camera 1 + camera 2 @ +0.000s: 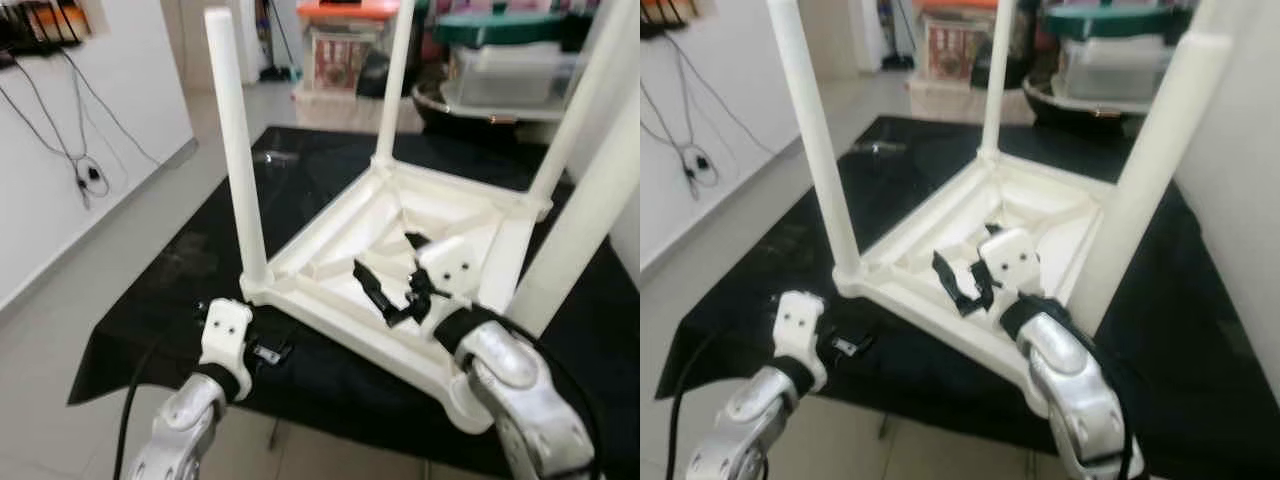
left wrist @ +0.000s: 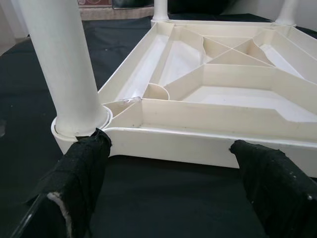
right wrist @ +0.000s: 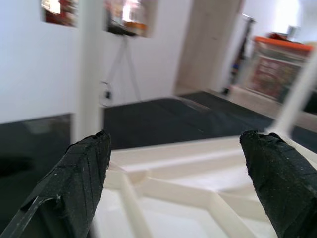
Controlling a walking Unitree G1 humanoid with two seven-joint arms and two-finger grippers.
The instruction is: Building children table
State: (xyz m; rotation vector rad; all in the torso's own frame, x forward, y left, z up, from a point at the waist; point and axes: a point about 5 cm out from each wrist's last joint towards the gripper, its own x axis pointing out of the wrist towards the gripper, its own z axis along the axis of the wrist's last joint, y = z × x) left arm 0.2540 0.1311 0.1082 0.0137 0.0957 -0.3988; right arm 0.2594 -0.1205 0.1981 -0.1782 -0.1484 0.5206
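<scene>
A white plastic children's table (image 1: 330, 300) lies upside down on a black cloth (image 1: 180, 260), its ribbed underside facing up. Its legs stand upright: one at the near-left corner (image 1: 235, 150), one at the far corner (image 1: 395, 80), and two on the right (image 1: 590, 200). My left gripper (image 1: 268, 350) is open, low on the cloth just in front of the near-left corner; in the left wrist view its fingers (image 2: 84, 163) face the table's rim (image 2: 198, 144) beside that leg's socket. My right gripper (image 1: 395, 285) is open, hovering over the underside ribs (image 3: 163, 188) and holding nothing.
The cloth's front edge (image 1: 300, 410) lies just under my arms, with tiled floor (image 1: 60, 330) to the left. A white wall with hanging cables (image 1: 80, 160) is at the left. Storage boxes (image 1: 345, 40) and bins (image 1: 500, 60) stand behind. The near-right leg rises close beside my right arm.
</scene>
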